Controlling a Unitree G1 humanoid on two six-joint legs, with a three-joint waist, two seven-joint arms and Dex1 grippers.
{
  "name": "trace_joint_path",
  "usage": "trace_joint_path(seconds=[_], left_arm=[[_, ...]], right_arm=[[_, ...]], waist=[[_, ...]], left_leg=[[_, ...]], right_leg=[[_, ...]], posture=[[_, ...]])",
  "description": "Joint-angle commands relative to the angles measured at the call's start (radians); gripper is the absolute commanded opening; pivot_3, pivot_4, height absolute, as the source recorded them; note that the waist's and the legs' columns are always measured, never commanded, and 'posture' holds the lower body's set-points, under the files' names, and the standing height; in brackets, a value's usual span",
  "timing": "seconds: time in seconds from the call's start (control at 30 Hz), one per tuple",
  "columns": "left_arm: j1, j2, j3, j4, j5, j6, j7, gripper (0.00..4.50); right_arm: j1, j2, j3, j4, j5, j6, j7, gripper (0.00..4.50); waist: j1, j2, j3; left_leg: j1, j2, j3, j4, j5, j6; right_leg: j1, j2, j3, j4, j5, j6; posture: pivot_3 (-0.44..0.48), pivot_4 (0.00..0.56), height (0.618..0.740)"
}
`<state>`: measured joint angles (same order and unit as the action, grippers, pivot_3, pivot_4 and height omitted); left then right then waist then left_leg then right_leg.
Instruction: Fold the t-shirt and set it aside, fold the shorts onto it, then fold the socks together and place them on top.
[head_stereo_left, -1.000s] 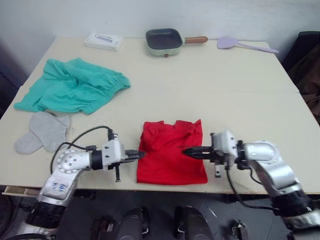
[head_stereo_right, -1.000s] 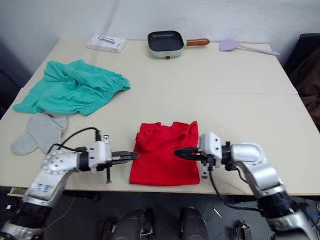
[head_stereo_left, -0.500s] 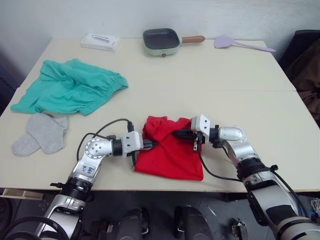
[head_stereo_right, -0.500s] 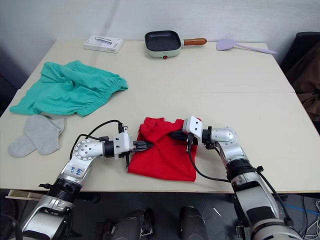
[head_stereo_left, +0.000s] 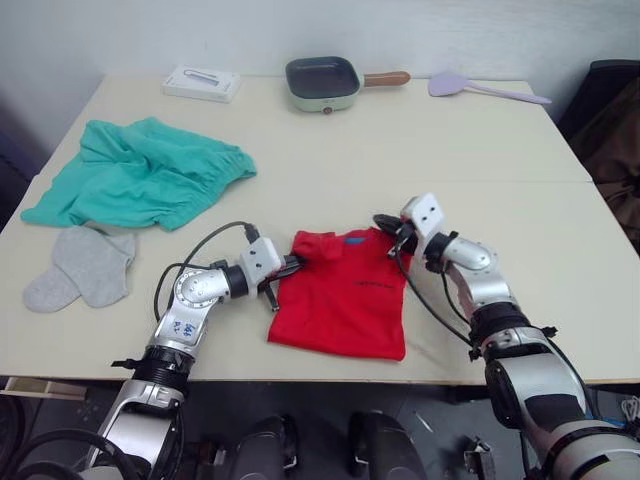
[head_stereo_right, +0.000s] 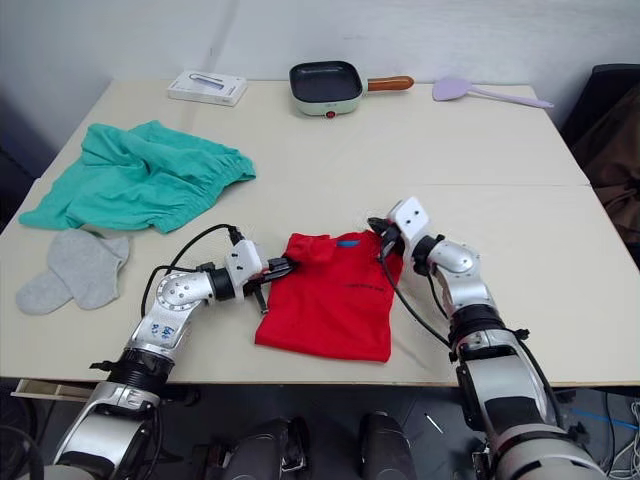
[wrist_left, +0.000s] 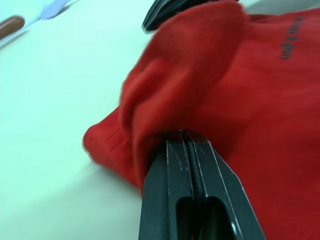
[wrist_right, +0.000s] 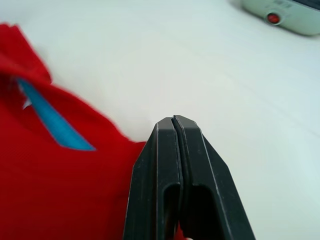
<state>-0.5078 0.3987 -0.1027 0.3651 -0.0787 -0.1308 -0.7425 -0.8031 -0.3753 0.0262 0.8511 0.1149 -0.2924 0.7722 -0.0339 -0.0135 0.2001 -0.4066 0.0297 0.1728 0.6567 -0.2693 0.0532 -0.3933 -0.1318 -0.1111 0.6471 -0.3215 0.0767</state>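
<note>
The red t-shirt lies near the table's front edge, collar end away from me, showing a blue neck label and a small dark chest mark. My left gripper is shut on the bunched cloth at its far left corner. At the far right corner, beside the collar, my right gripper is shut, with red cloth under its fingers. The teal shorts lie crumpled at the left. Both light-grey socks lie overlapping in front of the shorts.
At the far edge stand a white box, a green square pan with a wooden handle and a lilac spatula. A dark object sits beyond the table's right side. Bare tabletop lies right of the t-shirt.
Both grippers came in from the t-shirt's near sides, closed on its corners and drew them away from me. The cloth now lies longer, with the neck label and chest mark showing.
</note>
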Motion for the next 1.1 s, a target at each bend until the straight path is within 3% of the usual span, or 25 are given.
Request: trace_joint_path(seconds=[0.03, 0.27, 0.4, 0.57, 0.8, 0.97, 1.1], left_arm=[[-0.041, -0.035, 0.081, -0.035, -0.092, 0.165, 0.056, 0.03], [-0.039, -0.013, 0.077, -0.025, -0.096, 0.162, -0.027, 0.03], [-0.014, -0.009, 0.081, -0.099, -0.153, 0.113, -0.136, 0.03], [-0.013, -0.029, 0.023, -0.117, -0.125, 0.097, -0.181, 0.03], [0.035, -0.046, -0.012, -0.014, 0.032, 0.124, 0.023, 0.03], [0.094, -0.037, 0.017, -0.081, -0.021, 0.153, 0.016, 0.03], [0.094, -0.028, 0.059, -0.173, -0.138, 0.101, -0.094, 0.03]], right_arm=[[0.114, -0.030, -0.007, -0.251, 0.070, 0.044, 0.106, 0.00], [0.364, -0.019, 0.015, -0.669, 0.147, 0.199, 0.118, 0.00], [0.430, 0.002, 0.048, -0.742, 0.114, 0.248, 0.082, 0.00], [0.439, 0.022, 0.066, -0.685, 0.045, 0.264, 0.000, 0.00], [0.381, 0.019, -0.043, -0.437, 0.028, 0.201, -0.144, 0.00], [0.310, -0.012, -0.101, -0.263, 0.020, 0.138, -0.211, 0.00], [0.320, -0.007, -0.115, -0.393, 0.130, 0.138, -0.069, 0.00]], waist=[[0.004, 0.000, 0.000], [0.001, 0.000, 0.000], [0.001, 0.000, 0.000], [0.007, 0.000, 0.000], [0.005, -0.002, -0.001], [0.000, -0.006, -0.010], [0.001, -0.006, -0.010]], left_leg=[[0.000, 0.000, 0.000, 0.000, 0.000, 0.000], [0.000, 0.000, 0.000, -0.001, 0.000, 0.000], [0.000, 0.000, 0.000, -0.002, 0.001, -0.002], [0.001, -0.001, 0.000, -0.002, 0.000, -0.002], [0.001, -0.001, 0.000, -0.002, 0.000, -0.001], [0.005, 0.000, 0.000, -0.003, 0.000, -0.002], [0.004, 0.000, 0.000, -0.005, 0.001, -0.002]], right_leg=[[0.000, 0.000, 0.000, 0.000, 0.000, 0.000], [0.000, 0.000, 0.000, -0.001, 0.000, 0.000], [0.000, 0.001, 0.000, -0.003, 0.000, 0.000], [-0.001, 0.000, 0.000, -0.004, 0.000, 0.000], [0.000, 0.000, 0.000, -0.004, 0.000, 0.000], [0.002, 0.000, 0.001, -0.004, 0.000, 0.000], [0.001, 0.000, 0.001, -0.004, 0.000, 0.000]], posture=[[0.000, 0.150, 0.740], [0.000, 0.150, 0.740], [0.000, 0.150, 0.740], [0.000, 0.150, 0.740], [0.000, 0.150, 0.740], [0.000, 0.150, 0.740], [0.000, 0.150, 0.740]])
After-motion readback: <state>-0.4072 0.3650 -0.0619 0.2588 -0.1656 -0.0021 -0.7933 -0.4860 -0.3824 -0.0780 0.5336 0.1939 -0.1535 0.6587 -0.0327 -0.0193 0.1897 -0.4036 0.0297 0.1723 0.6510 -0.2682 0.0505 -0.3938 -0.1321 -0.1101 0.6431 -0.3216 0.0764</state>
